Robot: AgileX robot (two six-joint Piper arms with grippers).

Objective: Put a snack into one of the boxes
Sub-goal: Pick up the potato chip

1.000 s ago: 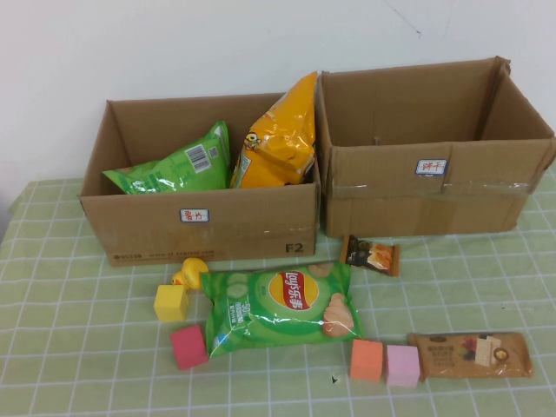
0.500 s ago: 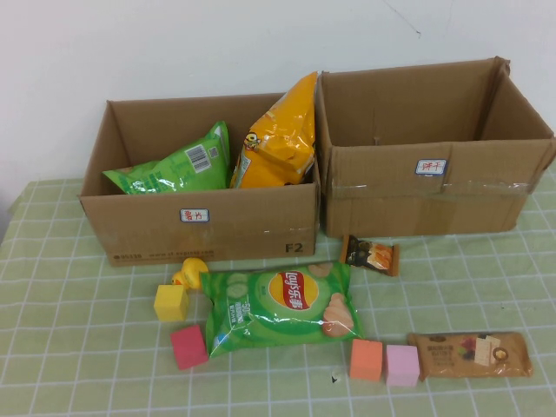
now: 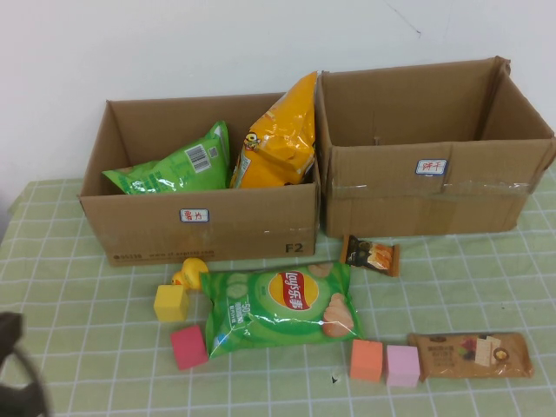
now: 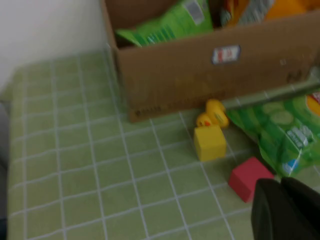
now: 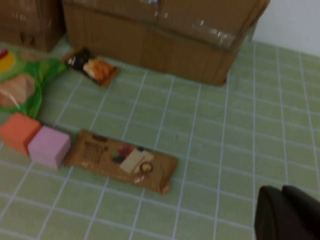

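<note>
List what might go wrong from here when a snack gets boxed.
1. The chips bag touches the red block and duck; lifting it may drag them.
2. The left box already holds two bags, so another may catch on them.
3. The left gripper sits at the table's near left corner, the right gripper short of the brown bar; both reaches are long.

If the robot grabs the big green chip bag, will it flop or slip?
Probably both. The chip bag looks puffed and glossy, so it may crinkle, sag and slide in a pinch. Likely light for its size. Left gripper is well away from it; right gripper hovers by the brown bar.
</note>
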